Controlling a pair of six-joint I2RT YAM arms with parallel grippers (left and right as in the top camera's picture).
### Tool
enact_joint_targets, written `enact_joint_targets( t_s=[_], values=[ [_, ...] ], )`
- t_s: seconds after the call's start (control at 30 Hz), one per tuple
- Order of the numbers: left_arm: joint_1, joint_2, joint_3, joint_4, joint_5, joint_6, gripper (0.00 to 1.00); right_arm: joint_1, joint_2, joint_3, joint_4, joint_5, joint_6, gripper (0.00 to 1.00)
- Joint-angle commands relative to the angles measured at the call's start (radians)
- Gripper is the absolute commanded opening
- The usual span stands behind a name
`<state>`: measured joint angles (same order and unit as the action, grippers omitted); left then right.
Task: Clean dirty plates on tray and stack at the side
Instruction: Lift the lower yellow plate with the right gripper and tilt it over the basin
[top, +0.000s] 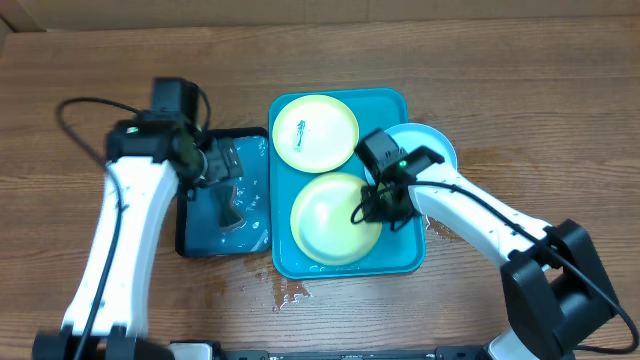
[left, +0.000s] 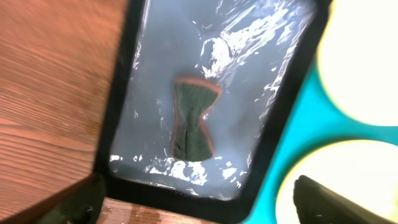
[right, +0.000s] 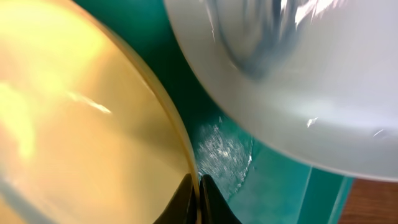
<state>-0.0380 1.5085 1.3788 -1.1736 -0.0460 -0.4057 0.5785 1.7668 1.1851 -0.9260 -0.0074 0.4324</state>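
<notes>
Wooden table (top: 500, 60) overhead — only the right wrist shows right end effector (right: 198, 186) pinching plate (right: 81, 112) rim; left end effector (left: 199, 202) spread.

no words, labels, brands or numbers could be read in any view. the small dark mark on the upper plate (top: 322, 140) was too small to read.

Right claw (right: 197, 182) pinching yellow plate (right: 81, 112) rim; pale plate (right: 298, 81) beside.
</notes>
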Motion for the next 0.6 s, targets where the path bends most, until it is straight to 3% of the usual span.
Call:
enact_joint_targets(
  t_s=[0.0, 0.2, 0.37, 0.57],
  values=[
    [0.008, -0.085, 0.119, -0.068, -0.002, 0.037, 1.00, 0.005, -0.053, 0.166, -0.033, 0.059, -0.061, 0.04],
    [0.008, -0.154, 0.246, -0.153, 0.000, 0.036, 1.00, 0.029, -0.053, 0.324, 0.019, 0.060, -0.129, 0.04],
    [0.008, -0.205, 0.292, -0.167, 0.050, 0.036, 1.00, 0.114, -0.039, 0.341, 0.227, 0.066, -0.131, 0.04],
    [0.008, -0.238, 0.292, -0.185, 0.054, 0.037, 1.00, 0.264, 0.042, 0.341, 0.442, 0.304, -0.180, 0.04]
  ],
)
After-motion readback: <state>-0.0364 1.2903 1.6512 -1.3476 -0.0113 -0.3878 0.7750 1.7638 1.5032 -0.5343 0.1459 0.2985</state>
